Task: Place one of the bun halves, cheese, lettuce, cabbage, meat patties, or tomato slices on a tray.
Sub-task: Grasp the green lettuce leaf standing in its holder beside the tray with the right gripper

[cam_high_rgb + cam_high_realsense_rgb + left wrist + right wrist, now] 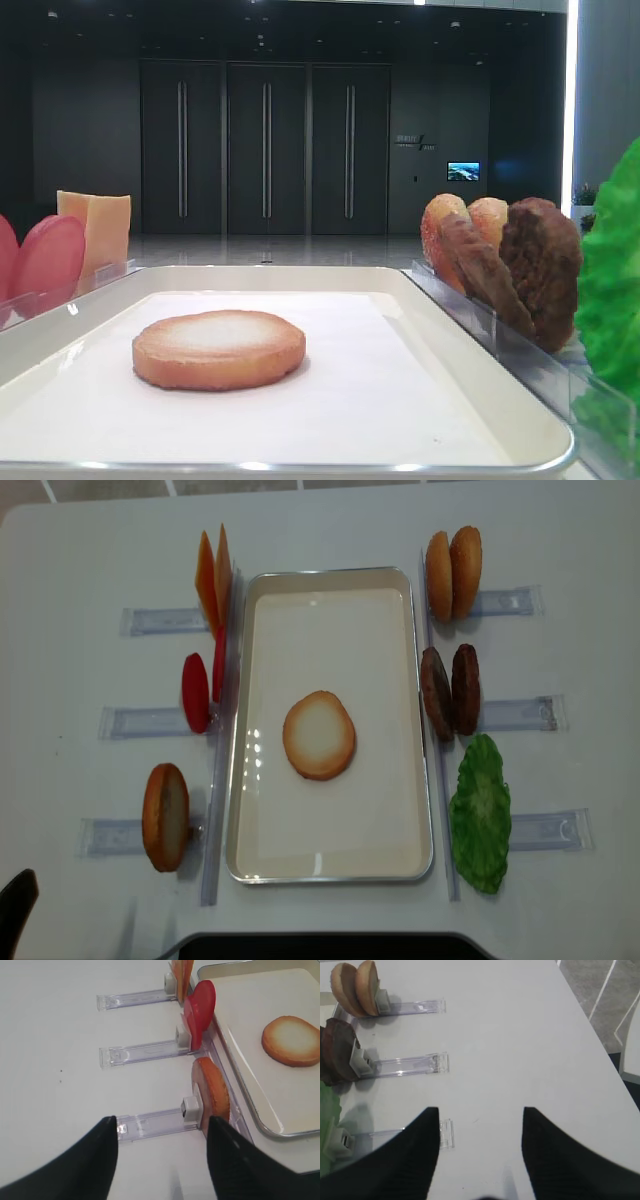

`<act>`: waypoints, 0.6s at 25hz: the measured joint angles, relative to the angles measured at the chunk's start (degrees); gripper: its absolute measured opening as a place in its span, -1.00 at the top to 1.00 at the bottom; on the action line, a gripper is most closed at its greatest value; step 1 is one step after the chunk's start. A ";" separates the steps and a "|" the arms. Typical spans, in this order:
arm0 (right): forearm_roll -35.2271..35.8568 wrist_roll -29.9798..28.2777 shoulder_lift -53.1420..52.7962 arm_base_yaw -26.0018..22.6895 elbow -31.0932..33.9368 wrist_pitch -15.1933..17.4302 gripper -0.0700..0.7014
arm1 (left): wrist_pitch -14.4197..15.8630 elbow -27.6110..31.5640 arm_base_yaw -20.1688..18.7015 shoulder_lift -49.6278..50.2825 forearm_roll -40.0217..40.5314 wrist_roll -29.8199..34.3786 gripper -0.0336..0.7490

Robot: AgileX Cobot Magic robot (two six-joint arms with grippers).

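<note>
Black fingers [100,1160] on your left gripper [162,1125] stand wide apart and hold nothing. Your right gripper [481,1112] is wide too, empty, over the white tabletop [520,1035]. One bun half [318,735] lies flat in the middle of the tray [330,872]. Dark doors [265,150] fill the room behind.

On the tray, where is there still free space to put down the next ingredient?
The tray holds only one bun half in the middle. Its paper is bare between that bun half and the far rim, and between it and the near rim. Both long sides are crowded: cheese and tomato slices left, meat patties and lettuce right.
</note>
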 joint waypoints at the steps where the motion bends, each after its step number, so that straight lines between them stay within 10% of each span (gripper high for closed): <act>1: 0.00 0.00 0.00 0.00 0.00 0.00 -0.11 | 0.00 0.00 0.00 0.00 0.00 0.00 -0.19; 15: 0.00 0.00 0.00 0.00 0.00 0.00 -0.11 | 0.00 0.00 0.00 0.00 0.00 0.00 -0.05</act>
